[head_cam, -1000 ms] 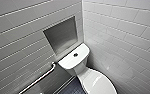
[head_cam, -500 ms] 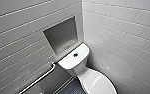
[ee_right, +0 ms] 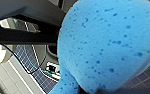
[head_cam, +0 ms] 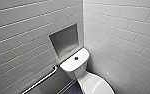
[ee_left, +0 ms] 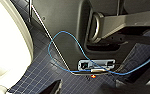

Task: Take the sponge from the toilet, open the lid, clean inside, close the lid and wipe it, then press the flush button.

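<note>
Nothing has shifted since a moment ago: right pincer (ee_right: 98,90) clamps the sponge (ee_right: 106,45), broad face toward its wrist, long axis unclear.

Condition: toilet (head_cam: 74,64) shut, sponge (ee_right: 108,45) aloft.
White glossy toilet, lid (head_cam: 96,85) down flat; bright blue pitted sponge close before right wrist camera.

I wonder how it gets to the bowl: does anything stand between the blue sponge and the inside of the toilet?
Yes: the lid lies shut over the bowl of the toilet, so the sponge, up at the right wrist, cannot reach inside. Nothing visible lies on the lid.
</note>
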Available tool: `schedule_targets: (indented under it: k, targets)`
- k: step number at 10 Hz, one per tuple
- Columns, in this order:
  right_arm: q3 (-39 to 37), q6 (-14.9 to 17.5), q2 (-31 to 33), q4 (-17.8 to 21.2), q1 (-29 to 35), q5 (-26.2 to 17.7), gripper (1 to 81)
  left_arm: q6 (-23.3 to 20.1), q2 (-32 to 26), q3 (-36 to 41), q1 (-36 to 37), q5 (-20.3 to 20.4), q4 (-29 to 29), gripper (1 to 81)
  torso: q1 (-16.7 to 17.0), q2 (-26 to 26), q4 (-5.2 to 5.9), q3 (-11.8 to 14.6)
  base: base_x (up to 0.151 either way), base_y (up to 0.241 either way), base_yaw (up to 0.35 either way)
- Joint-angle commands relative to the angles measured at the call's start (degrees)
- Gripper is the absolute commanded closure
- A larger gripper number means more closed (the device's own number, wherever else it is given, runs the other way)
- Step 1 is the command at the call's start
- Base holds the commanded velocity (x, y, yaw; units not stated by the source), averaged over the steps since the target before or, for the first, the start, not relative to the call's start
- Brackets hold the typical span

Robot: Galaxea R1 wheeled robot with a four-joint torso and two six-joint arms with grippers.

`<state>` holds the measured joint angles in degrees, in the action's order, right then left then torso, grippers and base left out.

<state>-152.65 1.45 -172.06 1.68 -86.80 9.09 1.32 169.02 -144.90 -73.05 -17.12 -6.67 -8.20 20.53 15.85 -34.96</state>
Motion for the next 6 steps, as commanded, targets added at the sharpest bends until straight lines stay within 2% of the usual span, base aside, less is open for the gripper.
schedule_targets:
  k: [1,3,4,5,6]
  targets:
    - [0.6,0.0,-0.9,-0.7,-0.6,-4.1,81.1,-0.3,-0.3,0.1,0.4,-4.5,-0.7,1.0,3.6,-5.6,0.0,5.4,0.0,0.0,0.0]
    - [0.6,0.0,-1.0,-0.7,-0.4,-4.1,81.1,-0.3,0.4,-1.1,0.2,-4.5,-0.8,1.0,6.2,-9.5,0.0,9.4,0.0,0.0,0.0]
    - [0.6,0.0,-0.9,-0.7,-0.3,-4.1,81.1,-0.3,0.9,-2.0,0.1,-4.5,-0.8,1.0,7.6,-11.6,0.0,5.9,0.0,0.0,0.0]
    - [0.9,-0.4,0.1,-0.2,0.5,-3.6,81.1,-0.3,1.3,-2.9,-0.3,-4.5,-0.8,1.0,4.9,-7.2,0.0,7.1,0.0,0.0,0.0]
    - [1.9,-0.6,1.2,0.1,1.4,-2.5,81.1,-0.3,1.7,-4.0,-1.2,-4.5,-0.8,1.0,5.2,-7.5,0.0,7.5,0.0,0.0,0.0]
